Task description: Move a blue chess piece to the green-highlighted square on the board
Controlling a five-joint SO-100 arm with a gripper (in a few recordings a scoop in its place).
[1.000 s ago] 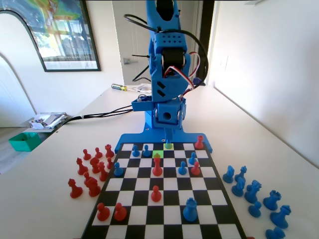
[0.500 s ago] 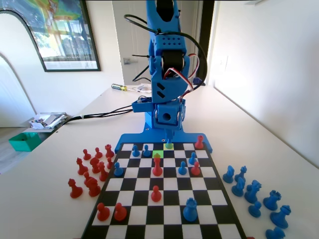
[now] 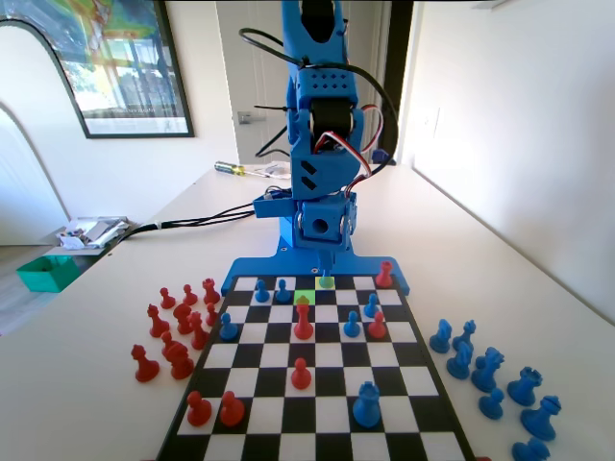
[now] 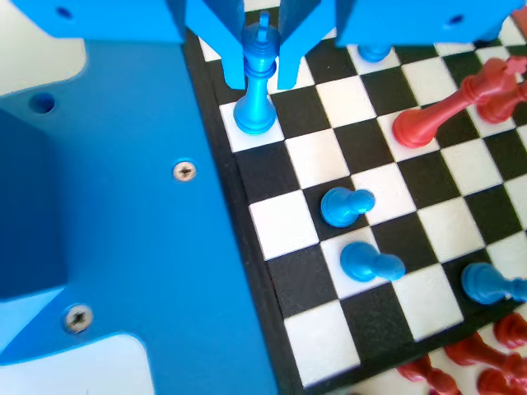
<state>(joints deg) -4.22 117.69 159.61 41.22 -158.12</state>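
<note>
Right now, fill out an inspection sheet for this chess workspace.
Surface: the board lies on a white table.
Job's things: the blue chess piece stands upright on a white edge square; the green-highlighted square is unoccupied.
Clutter: captured red pieces left of the board, captured blue pieces right, fixed view.
Grippers: the gripper straddles the piece, jaws either side; contact unclear.
Cables: black cables run across the table.
Surroundings: framed picture, green bin.

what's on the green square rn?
In the fixed view, the green-highlighted square shows bare green, but a red piece in front covers its near edge. The blue chess piece stands elsewhere, on a white edge square between the pincer jaws.
</note>
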